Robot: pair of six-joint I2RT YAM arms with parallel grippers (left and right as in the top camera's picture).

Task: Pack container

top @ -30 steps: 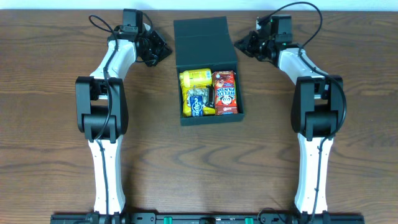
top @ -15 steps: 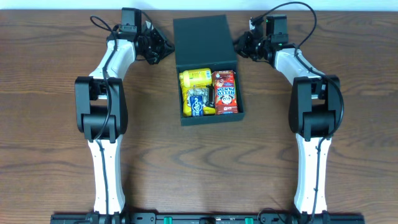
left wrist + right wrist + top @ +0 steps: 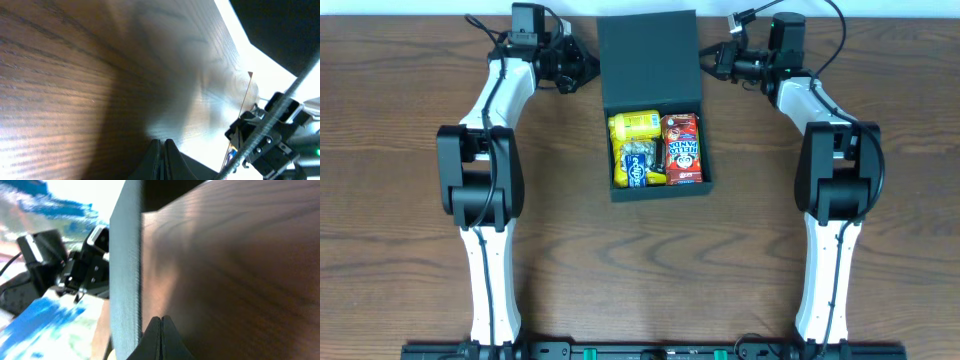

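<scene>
The container point(image 3: 611, 150), a dark charcoal square box, stands open at the table's middle back. Its flap lid point(image 3: 649, 58) is raised behind it. Inside lie a yellow pack point(image 3: 634, 124), a red panda snack pack point(image 3: 682, 148) and a blue-and-silver pack point(image 3: 637, 163). My left gripper point(image 3: 586, 70) is shut and empty just left of the lid; the left wrist view shows its closed fingers point(image 3: 163, 150) over the wood. My right gripper point(image 3: 709, 60) is shut and empty just right of the lid; the right wrist view shows its fingers point(image 3: 160, 326) beside the lid's edge point(image 3: 125, 265).
The brown wooden table point(image 3: 410, 200) runs under both arms. Its far edge lies just behind the lid. The other arm shows in each wrist view.
Both grippers have moved toward the back of the table, up along the sides of the lid. The lid now stands more raised and reaches farther back.
</scene>
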